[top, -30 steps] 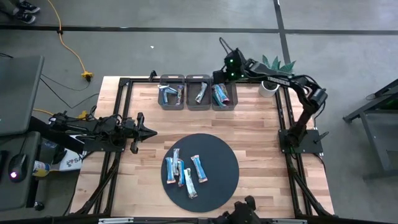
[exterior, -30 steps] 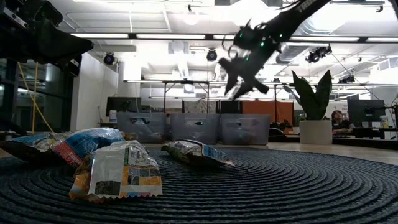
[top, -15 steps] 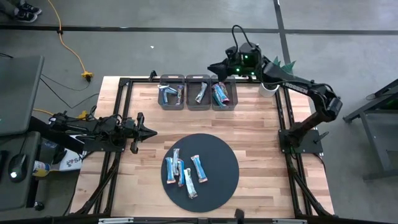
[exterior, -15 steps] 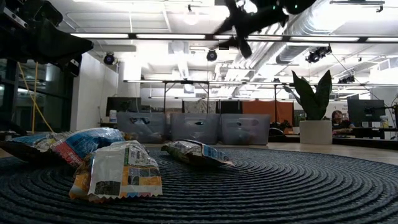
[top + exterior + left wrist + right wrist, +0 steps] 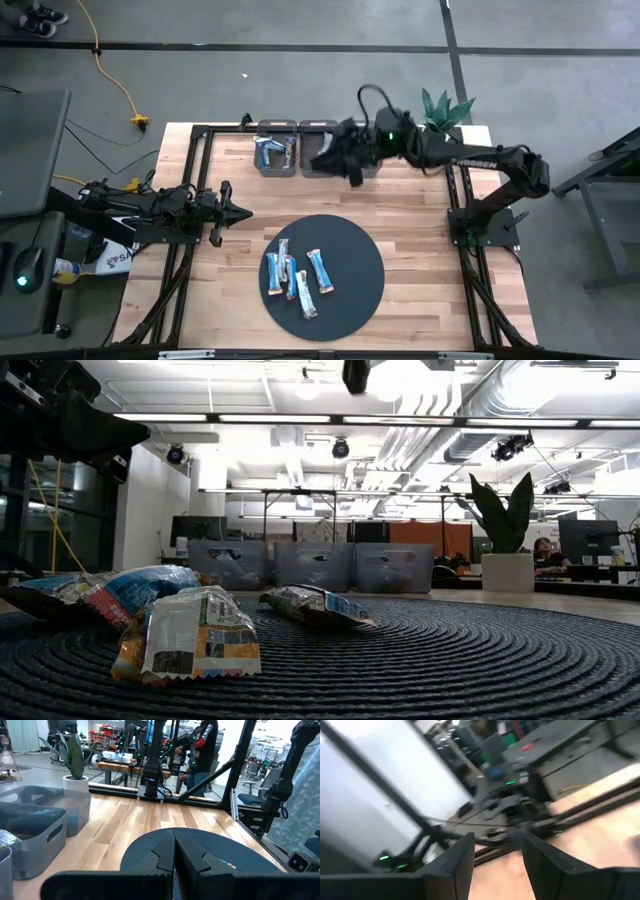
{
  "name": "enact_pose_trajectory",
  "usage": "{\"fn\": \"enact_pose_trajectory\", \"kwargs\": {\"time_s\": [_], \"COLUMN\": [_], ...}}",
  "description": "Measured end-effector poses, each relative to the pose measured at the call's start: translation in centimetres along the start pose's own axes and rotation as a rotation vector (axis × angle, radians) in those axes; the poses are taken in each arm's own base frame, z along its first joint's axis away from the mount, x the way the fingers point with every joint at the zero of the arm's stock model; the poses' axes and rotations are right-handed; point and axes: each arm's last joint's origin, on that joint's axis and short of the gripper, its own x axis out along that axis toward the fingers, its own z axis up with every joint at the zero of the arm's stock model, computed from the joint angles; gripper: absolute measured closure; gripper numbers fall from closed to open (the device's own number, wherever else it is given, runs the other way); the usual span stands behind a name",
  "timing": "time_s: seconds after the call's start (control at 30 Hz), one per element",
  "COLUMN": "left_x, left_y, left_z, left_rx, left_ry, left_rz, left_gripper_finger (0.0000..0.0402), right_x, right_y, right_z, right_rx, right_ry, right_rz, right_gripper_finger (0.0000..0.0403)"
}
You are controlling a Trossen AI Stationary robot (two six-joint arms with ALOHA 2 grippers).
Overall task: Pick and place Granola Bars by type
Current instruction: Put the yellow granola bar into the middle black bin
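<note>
- Five light-blue foil-wrapped granola bars [image 5: 297, 274] are seen lying loose on the left half of the round dark woven mat [image 5: 350, 260], some overlapping, in the middle of the wooden tabletop [image 5: 420, 230].
- More wrapped bars are already held in the three grey plastic bins [image 5: 277, 157] lined up at the far edge of the tabletop; which type sits in which bin cannot be read with certainty.
- The right gripper [image 5: 335, 155] is poised above the bins, between the middle and right ones, with its jaws apart and nothing seen between them in the right wrist view.
- The step in hand is judged to be a return to the mat for the next bar: a bar lying clear of its neighbours should be chosen, approached from straight above, and pinched across its narrow width so that the adjoining wrappers are not dragged.
- The left gripper [image 5: 232, 211] is parked near the left edge of the tabletop, its jaws together and empty.
</note>
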Motion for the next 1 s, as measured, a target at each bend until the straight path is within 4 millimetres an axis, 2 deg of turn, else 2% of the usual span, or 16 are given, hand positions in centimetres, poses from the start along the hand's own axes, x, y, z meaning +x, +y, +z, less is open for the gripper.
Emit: {"fn": "enact_pose_trajectory", "kwargs": {"time_s": [0.13,0.33,0.47,0.63,0.73,0.83,1.0], "left_x": [0.0,0.0,0.0,0.0,0.0,0.0,0.0], "left_y": [0.0,0.0,0.0,0.0,0.0,0.0,0.0], "left_z": [0.0,0.0,0.0,0.0,0.0,0.0,0.0], "left_rx": [0.0,0.0,0.0,0.0,0.0,0.0,0.0], "left_ry": [0.0,-0.001,0.0,0.0,0.0,0.0,0.0], "left_rz": [0.0,0.0,0.0,0.0,0.0,0.0,0.0], "left_gripper_finger": [0.04,0.04,0.04,0.04,0.04,0.04,0.04], "right_x": [1.6,3.6,5.5,8.9,11.0,12.6,15.1], "right_y": [3.3,6.6,9.8,12.9,13.7,13.5,11.5], "right_z": [-2.1,-4.8,-4.5,-3.9,-3.7,-3.8,-6.4], "right_rx": [-0.012,0.012,-0.013,-0.064,-0.048,0.017,0.127], "right_ry": [-0.024,-0.074,-0.099,-0.004,0.045,0.093,0.238], "right_rz": [-0.017,-0.13,-0.155,-0.282,-0.35,-0.401,-0.519], "right_gripper_finger": [0.0256,0.0256,0.0256,0.0256,0.0257,0.0256,0.0256]}}
